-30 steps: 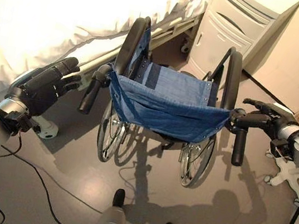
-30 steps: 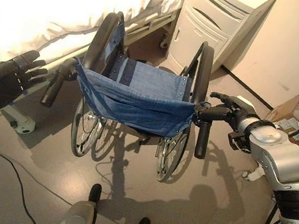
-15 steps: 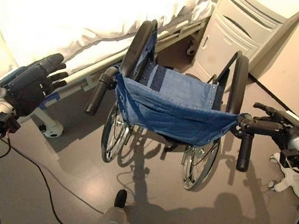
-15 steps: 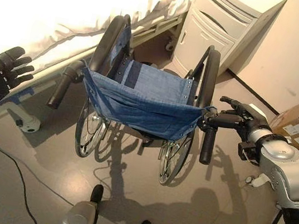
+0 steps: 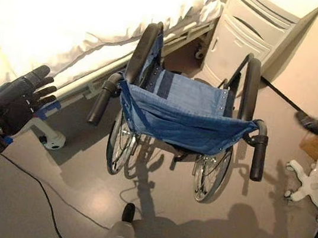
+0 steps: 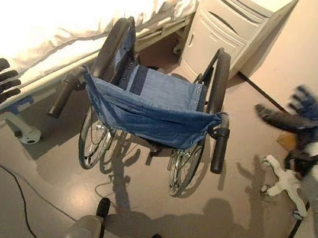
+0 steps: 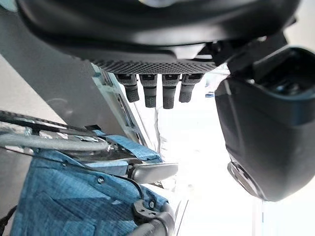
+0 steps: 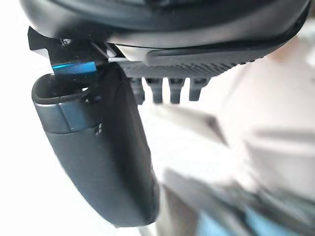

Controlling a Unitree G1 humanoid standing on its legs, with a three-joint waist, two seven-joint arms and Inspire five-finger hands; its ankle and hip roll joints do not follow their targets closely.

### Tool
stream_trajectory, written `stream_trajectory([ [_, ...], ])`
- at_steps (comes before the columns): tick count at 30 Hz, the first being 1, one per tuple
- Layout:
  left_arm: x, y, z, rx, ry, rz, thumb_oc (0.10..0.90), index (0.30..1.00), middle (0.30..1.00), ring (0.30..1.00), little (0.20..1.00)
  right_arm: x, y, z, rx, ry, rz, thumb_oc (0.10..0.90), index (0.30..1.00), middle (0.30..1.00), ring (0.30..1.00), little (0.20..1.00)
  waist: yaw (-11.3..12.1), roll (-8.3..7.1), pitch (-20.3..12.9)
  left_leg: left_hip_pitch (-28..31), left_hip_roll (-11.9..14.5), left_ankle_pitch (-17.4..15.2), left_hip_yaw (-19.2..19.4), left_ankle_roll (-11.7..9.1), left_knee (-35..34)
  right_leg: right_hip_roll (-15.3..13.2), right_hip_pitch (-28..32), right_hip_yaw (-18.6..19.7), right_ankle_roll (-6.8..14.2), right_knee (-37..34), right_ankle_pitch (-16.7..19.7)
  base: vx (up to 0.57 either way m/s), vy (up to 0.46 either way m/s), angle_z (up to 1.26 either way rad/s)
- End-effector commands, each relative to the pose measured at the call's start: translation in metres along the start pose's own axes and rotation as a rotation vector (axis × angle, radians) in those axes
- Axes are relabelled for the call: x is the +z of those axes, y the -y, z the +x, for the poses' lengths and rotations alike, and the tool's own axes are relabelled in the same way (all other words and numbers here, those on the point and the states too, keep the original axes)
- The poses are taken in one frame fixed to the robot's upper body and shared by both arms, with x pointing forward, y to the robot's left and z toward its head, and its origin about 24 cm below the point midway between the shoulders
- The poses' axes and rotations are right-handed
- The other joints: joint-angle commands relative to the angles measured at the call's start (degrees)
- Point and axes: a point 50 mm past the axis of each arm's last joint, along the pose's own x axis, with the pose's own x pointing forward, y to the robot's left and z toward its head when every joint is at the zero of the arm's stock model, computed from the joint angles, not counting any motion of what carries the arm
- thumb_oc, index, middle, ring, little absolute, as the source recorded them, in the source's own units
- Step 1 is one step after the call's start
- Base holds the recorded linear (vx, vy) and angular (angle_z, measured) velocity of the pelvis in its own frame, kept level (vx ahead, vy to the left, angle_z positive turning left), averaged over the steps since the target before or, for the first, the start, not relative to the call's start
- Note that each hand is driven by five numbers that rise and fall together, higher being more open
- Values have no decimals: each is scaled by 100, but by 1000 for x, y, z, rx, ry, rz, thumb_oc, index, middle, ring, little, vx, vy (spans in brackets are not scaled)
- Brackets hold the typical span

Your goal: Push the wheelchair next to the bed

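Wheelchair [image 5: 183,116]: on grey floor, alongside the white bed [image 5: 72,16], cabinet [image 5: 256,32] just beyond it.
Left hand [image 5: 15,100]: fingers spread, holding nothing, clear of handle.
Right hand [image 6: 303,116]: fingers spread, empty, above a white star-shaped base [image 6: 284,182].

Wheelchair [image 5: 186,117] beside bed [image 5: 72,16], cabinet [image 5: 259,32] behind it; both hands well apart from handles.

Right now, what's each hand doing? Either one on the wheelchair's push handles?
Left hand: open, fingers spread, holding nothing, apart from the wheelchair.
Right hand: open, fingers spread, holding nothing, off the right push handle.
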Motion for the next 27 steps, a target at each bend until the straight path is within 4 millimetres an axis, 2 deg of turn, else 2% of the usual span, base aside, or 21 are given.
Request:
stream_trajectory([
  [1,38,-9,-7,11,233,-18,800,900,900,900,900,51,25,1,-148,262,5,800,900,900,900,900,-178,265,-926,759,76,-401,230,-144,-289,114,-242,-64,27,547,-110,3,6,-13],
  [9,27,-18,-16,57,228,-72,800,900,900,900,900,27,41,-7,-217,216,115,800,900,900,900,900,-263,361,-933,803,59,-388,250,-168,-385,123,-267,-34,24,525,-128,-4,10,-6],
  [14,3,-23,-23,116,172,-80,800,900,900,900,900,-11,43,-10,-222,67,128,800,900,900,900,900,-274,401,-913,781,60,-362,255,-185,-390,109,-305,-67,30,543,-120,0,0,0],
  [17,-26,-32,-34,163,110,-146,800,900,900,900,900,-58,47,-20,-220,-107,147,800,900,900,900,900,-278,451,-873,752,55,-330,245,-188,-398,95,-329,-81,26,538,-110,-38,24,-1],
  [18,-41,-36,-42,201,67,-158,800,900,900,900,900,-82,49,-29,-221,-198,155,800,900,900,900,900,-272,467,-866,755,45,-320,238,-183,-408,87,-324,-89,29,534,-104,-26,22,-5],
  [19,-48,-38,-45,217,48,-177,800,900,900,900,900,-93,49,-33,-225,-237,158,800,900,900,900,900,-269,474,-859,754,40,-315,234,-182,-414,82,-323,-92,31,529,-99,-33,24,-4],
  [21,-83,-45,-58,245,-51,-309,800,900,900,900,900,-151,54,-57,-269,-451,161,800,900,900,900,900,-260,497,-847,753,20,-292,213,-178,-452,62,-326,-127,48,511,-84,-39,20,-2],
  [22,-91,-43,-59,242,-66,-326,800,900,900,900,900,-163,55,-62,-278,-494,161,800,900,900,900,900,-257,495,-845,753,17,-288,210,-177,-460,61,-324,-134,48,504,-81,-34,13,-1],
  [24,-122,-34,-61,244,-157,-457,800,900,900,900,900,-209,54,-86,-301,-677,189,800,900,900,900,900,-233,507,-816,798,8,-305,186,-185,-485,53,-273,-180,55,489,-94,-18,-1,1],
  [25,-151,-27,-62,268,-264,-506,800,900,900,900,900,-241,48,-106,-329,-819,219,800,900,900,900,900,-213,508,-810,778,-3,-291,156,-195,-486,55,-278,-209,51,472,-64,0,0,0],
  [26,-162,-25,-63,284,-311,-509,800,900,900,900,900,-251,46,-113,-335,-885,233,800,900,900,900,900,-203,508,-804,780,-12,-293,140,-194,-495,55,-266,-229,51,462,-58,-37,-11,7],
  [27,-181,-19,-64,310,-399,-547,800,900,900,900,900,-267,36,-124,-348,-968,264,800,900,900,900,900,-193,522,-798,786,-22,-286,110,-197,-504,48,-252,-257,47,458,-44,-14,-6,5],
])
